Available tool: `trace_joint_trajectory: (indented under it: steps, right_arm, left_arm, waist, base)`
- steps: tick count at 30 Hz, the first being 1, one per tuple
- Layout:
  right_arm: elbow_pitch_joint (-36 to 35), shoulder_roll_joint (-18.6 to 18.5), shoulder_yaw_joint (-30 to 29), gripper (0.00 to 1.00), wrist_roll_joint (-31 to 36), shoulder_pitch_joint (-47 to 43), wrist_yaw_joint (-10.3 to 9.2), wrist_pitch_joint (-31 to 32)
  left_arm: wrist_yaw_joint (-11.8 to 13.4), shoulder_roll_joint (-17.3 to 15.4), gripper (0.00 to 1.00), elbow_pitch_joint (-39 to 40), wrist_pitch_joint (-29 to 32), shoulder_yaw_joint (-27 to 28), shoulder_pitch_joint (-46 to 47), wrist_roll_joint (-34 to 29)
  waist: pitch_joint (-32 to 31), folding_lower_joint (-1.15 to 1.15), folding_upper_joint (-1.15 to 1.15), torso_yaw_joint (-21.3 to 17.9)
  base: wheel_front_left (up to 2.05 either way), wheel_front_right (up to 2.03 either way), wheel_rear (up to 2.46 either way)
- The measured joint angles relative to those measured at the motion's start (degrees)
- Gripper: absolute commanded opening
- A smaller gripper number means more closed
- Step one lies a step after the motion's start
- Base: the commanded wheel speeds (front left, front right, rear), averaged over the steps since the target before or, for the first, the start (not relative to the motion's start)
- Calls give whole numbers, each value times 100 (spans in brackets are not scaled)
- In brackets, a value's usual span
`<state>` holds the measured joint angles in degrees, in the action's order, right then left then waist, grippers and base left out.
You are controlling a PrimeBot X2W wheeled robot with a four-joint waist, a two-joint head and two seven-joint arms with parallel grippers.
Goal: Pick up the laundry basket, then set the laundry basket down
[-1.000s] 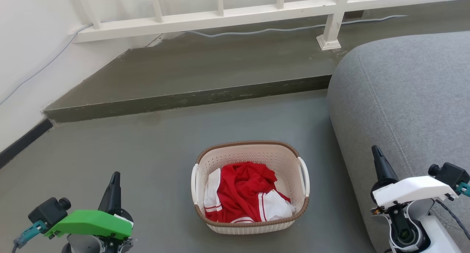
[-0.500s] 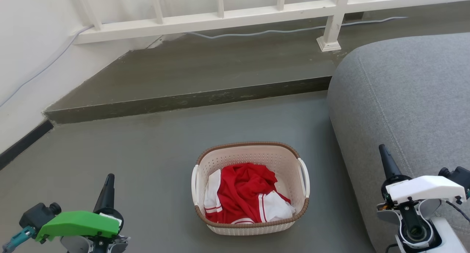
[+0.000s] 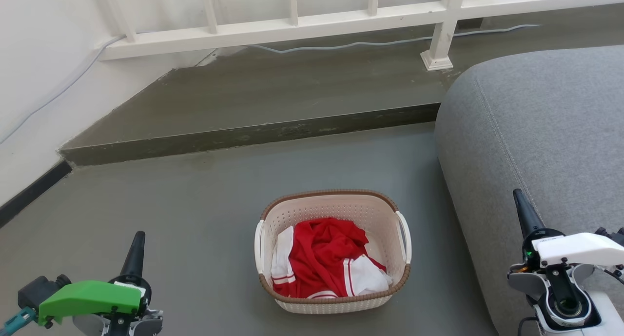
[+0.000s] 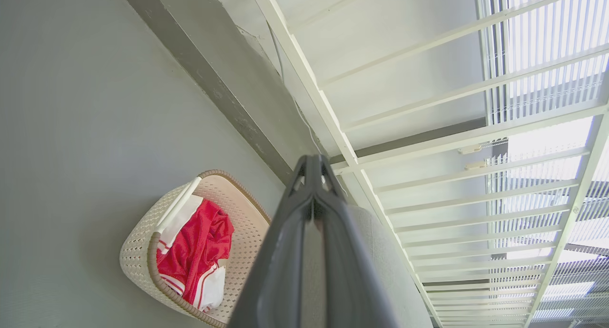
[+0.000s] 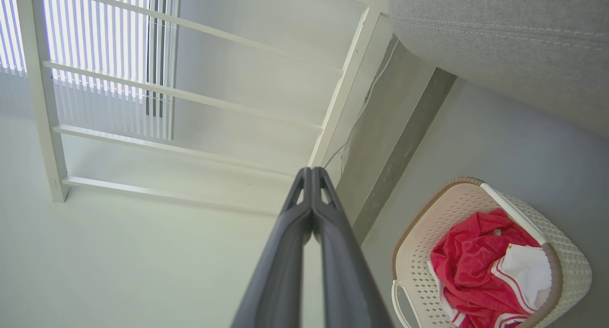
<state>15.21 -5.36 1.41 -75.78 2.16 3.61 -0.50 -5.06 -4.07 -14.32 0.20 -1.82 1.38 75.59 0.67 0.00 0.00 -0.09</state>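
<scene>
The grey floor (image 3: 195, 214) takes up most of what I see, with a raised step (image 3: 243, 133) and a white railing (image 3: 292, 29) across the back and a grey sofa (image 3: 536, 131) bulging in on my right. The laundry basket (image 3: 336, 207) stands upright on that floor, close to the sofa's edge, ahead of me and between the arms. It looks to lie widest from side to side, so one of its white loop handles (image 3: 257, 243) faces each arm. As I judge it, that is what the pickup turns on: each arm must reach inward and forward to its own handle. The left tool (image 3: 138, 236) sits low at my left and the right tool (image 3: 518, 197) by the sofa. Both are well apart from the basket, neither clearly nearer. Each has its fingers pressed together on nothing, so they need to part before any grip. The basket is cream, perforated, with a brown woven-look rim, and holds a crumpled red garment (image 3: 321, 253) with white trim.
</scene>
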Motion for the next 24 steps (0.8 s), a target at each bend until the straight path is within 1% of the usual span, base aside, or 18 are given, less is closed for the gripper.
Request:
trace_joint_trajectory:
  steps: [19,22,24]
  right_arm:
    - [40,114,-485,0,-1288,90,240,343]
    - [45,141,-553,0,-1490,92,248,409]
    - [52,156,-610,0,-1624,93,293,421]
  left_arm:
    - [-124,94,0,-130,354,366,105,1250]
    - [-158,102,0,-145,402,397,111,1417]
    - [-176,107,0,-154,441,432,116,1538]
  waist:
    - [-39,0,0,7]
    - [-45,0,0,8]
    - [-49,0,0,9]
  base:
    - [0,0,0]
    - [0,0,0]
    - [0,0,0]
